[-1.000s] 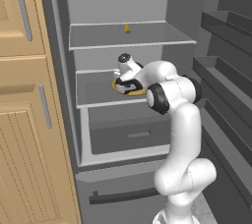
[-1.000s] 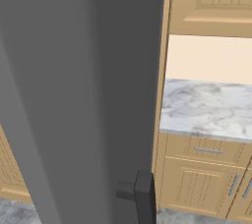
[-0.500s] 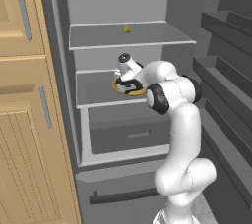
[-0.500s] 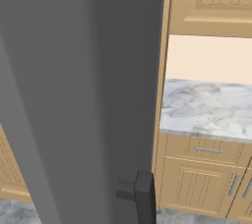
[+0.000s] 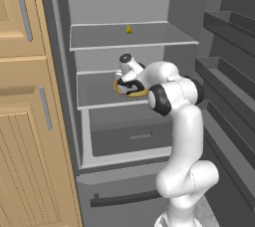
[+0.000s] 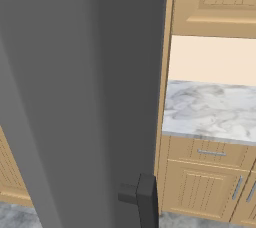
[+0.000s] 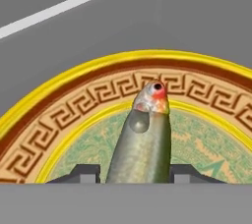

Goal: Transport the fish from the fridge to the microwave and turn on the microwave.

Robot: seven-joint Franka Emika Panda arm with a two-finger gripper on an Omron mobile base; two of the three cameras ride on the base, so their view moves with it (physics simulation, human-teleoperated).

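Note:
The fridge (image 5: 124,37) stands open. My gripper (image 5: 130,85) reaches in over its middle shelf, down at a gold-rimmed patterned plate (image 5: 119,88). In the hand view the fish (image 7: 145,139), slender and green-grey with a red-marked head, lies on that plate (image 7: 74,100) pointing away from me. My gripper (image 7: 138,174) is shut on the fish, one dark fingertip (image 7: 86,173) pressed against each flank near its tail end. The microwave is out of view.
A tiny yellow cone (image 5: 128,29) sits on the upper shelf. Below the plate's shelf is a grey drawer (image 5: 132,134). Door racks (image 5: 224,71) stand at the right and wooden cabinets (image 5: 25,121) at the left. The right base view faces the fridge door (image 6: 75,97), beside a marble counter (image 6: 210,109).
The fingers have closed in from wide apart onto the fish's sides. The arm has stayed over the plate and the base has not moved.

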